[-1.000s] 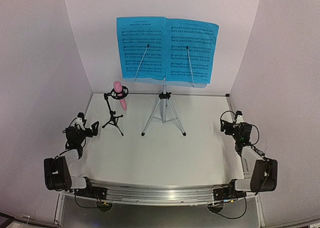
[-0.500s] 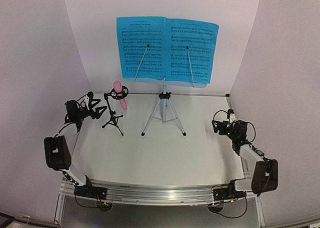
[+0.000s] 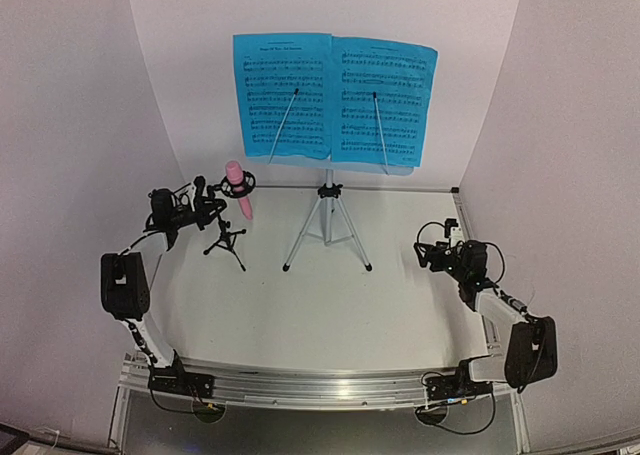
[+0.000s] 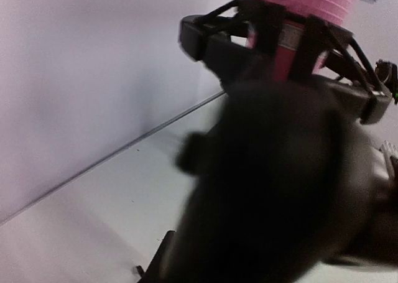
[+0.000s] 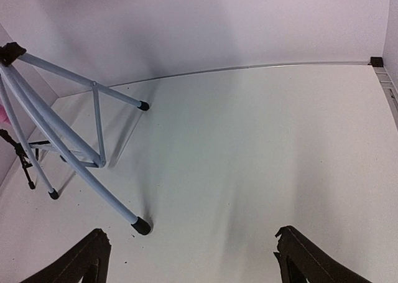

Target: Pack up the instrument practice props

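1. The pink toy microphone (image 3: 238,185) sits tilted in the ring holder (image 4: 273,40) of the small black mic stand (image 3: 227,243). In the left wrist view it is directly ahead of and above the left gripper (image 3: 208,207), very close.
2. The left gripper is at the mic stand's stem, just under the ring holder. We can't tell whether its jaws are clamped on the stem. It is too small in the top view, and a dark out-of-focus mass (image 4: 280,190) fills the lower right of the wrist view.
3. The mic stand's legs rest on the white table (image 3: 330,305), below the left gripper.
4. The music stand (image 3: 327,225) stands upright on its silver tripod to the right of the left gripper. It is near the mic stand but apart from it.
5. The two blue sheet-music pages (image 3: 283,95) sit side by side on the music stand's desk, high above both grippers. A thin retaining arm crosses each page.
6. The right gripper (image 5: 193,267) has its fingers spread wide with nothing between them, and it hangs above the bare table.
7. From the right gripper, the tripod's feet are ahead and to the left, well apart from it. The mic stand's legs show farther left, beyond the tripod.
8. White walls (image 3: 80,125) enclose the table behind and on both sides.
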Action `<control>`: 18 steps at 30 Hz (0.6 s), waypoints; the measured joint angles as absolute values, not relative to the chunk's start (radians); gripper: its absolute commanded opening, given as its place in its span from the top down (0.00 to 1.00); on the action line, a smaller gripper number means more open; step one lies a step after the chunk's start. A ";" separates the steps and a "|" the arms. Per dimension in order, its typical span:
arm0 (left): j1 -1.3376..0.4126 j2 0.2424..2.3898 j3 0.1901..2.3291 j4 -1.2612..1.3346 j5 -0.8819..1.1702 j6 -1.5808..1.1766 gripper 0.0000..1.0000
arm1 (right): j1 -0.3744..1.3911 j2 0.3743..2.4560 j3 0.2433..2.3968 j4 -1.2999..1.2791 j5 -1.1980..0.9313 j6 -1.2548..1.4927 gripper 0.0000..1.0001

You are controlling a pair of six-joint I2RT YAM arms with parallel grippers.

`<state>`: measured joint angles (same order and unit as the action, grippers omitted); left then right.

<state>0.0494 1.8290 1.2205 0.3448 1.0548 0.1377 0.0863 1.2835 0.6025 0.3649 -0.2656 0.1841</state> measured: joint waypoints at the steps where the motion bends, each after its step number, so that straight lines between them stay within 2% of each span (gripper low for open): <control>1: 0.049 1.829 1.220 0.361 1.048 0.157 1.00 | 0.091 1.283 0.603 0.365 -0.265 0.184 0.10; 7: 0.053 1.799 1.175 0.396 1.045 0.133 1.00 | 0.127 1.283 0.622 0.350 -0.266 0.186 0.12; 12: 0.041 1.677 1.054 0.367 1.009 0.178 1.00 | 0.189 1.282 0.669 0.297 -0.262 0.201 0.15; 18: -0.063 1.430 0.857 0.280 0.847 0.245 1.00 | 0.410 1.277 0.754 0.192 -0.207 0.288 0.16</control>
<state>-0.0628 1.4296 0.8572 0.2804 0.8469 0.2450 0.4096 1.2770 0.7535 0.1922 -0.2068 0.2882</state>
